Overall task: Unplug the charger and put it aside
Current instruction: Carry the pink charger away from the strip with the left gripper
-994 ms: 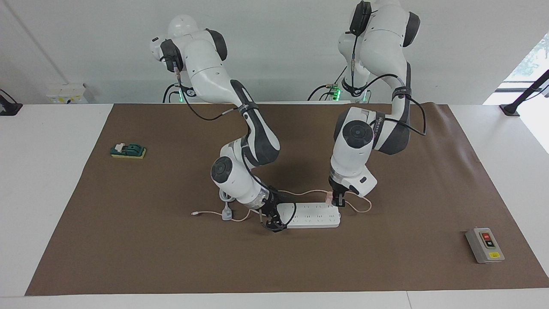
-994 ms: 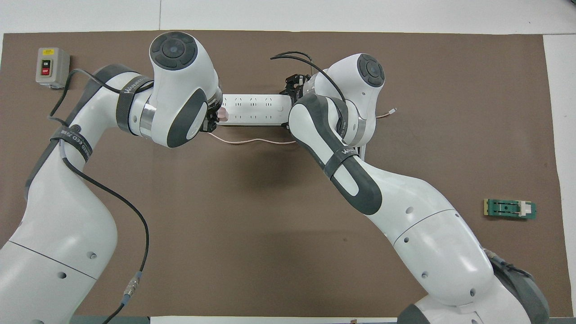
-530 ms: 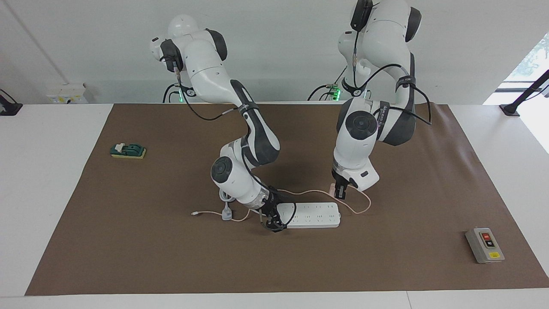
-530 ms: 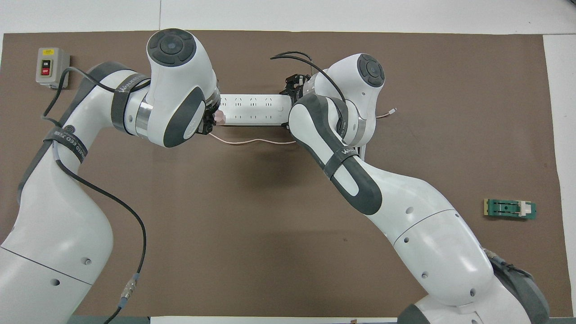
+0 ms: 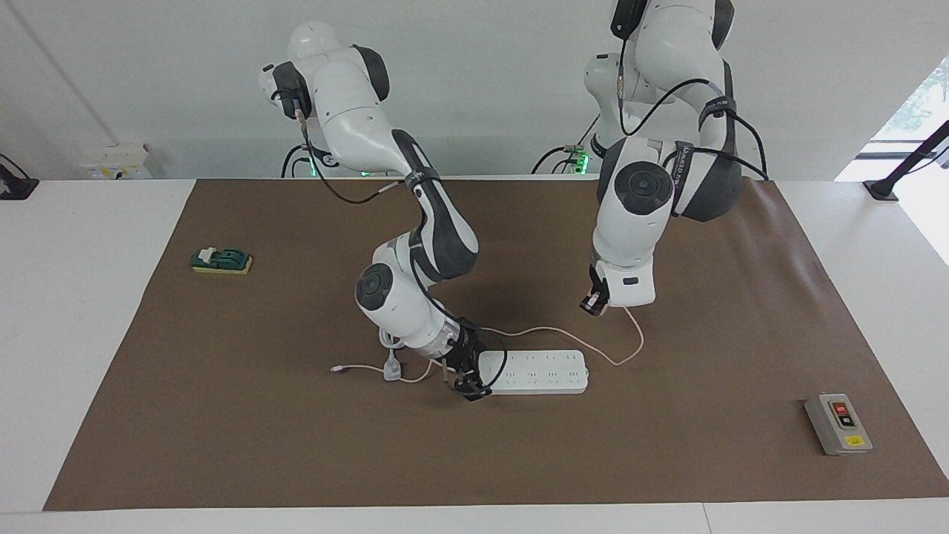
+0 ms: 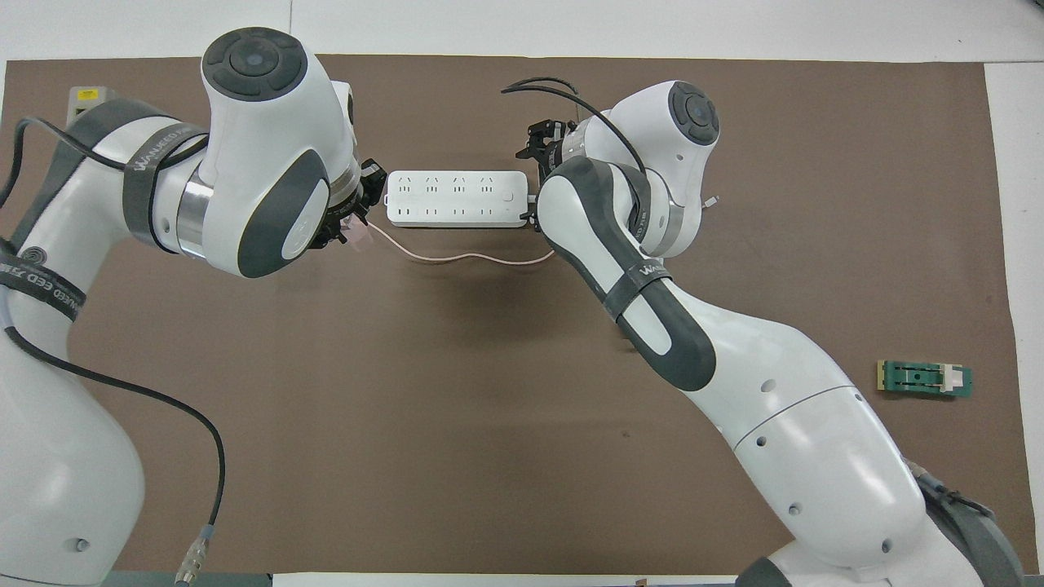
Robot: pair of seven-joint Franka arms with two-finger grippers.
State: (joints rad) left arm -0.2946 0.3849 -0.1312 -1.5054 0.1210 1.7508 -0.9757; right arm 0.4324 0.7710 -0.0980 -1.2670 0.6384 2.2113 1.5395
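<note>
Now the left gripper [image 5: 592, 303] clamps the charger [image 5: 590, 303] aloft, beside the power strip's [image 5: 537, 371] left-arm end; right gripper's [image 5: 465, 386] spread unclear.

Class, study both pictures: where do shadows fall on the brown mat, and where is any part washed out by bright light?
Facing view: soft shadow on the brown mat under the arms; a window at the picture's edge is blown out white. Overhead view: a diffuse shadow lies on the mat near the pink cable.

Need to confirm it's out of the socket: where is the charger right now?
The charger is up in the air in the left claw, off the power strip, over the brown mat beside the strip's left-arm end, its pink cable trailing down.
</note>
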